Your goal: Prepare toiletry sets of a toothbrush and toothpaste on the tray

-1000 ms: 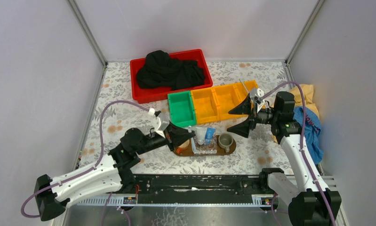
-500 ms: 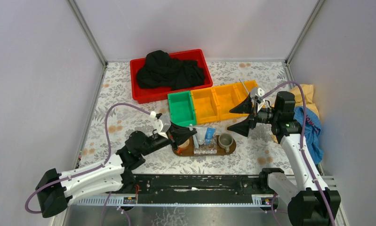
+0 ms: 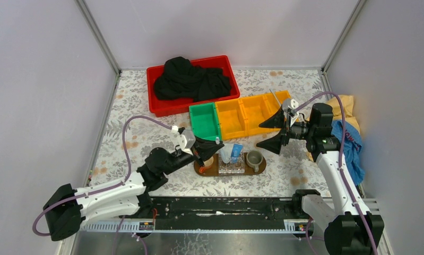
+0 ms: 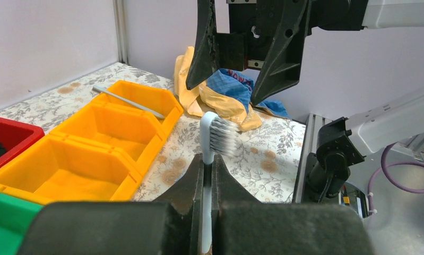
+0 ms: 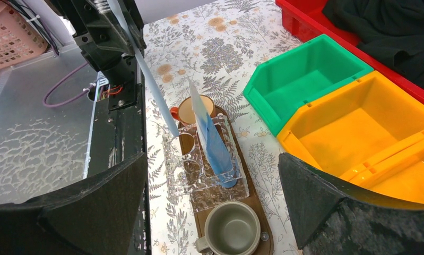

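My left gripper is shut on the handle of a pale toothbrush, bristle head sticking up past the fingertips. In the right wrist view the toothbrush leans down, its lower end at the clear ribbed holder on the dark-brown tray. A blue toothpaste tube and a silvery-white one stand in that holder. My right gripper hangs open above the tray, holding nothing. A second toothbrush lies in the far yellow bin.
A grey-green mug and an orange cup stand on the tray. Behind it sit a green bin, yellow bins and a red bin of black cloth. Yellow and blue cloths lie at the right.
My left arm has moved a little towards the back, carrying the toothbrush at about the same height. The right arm has not moved.
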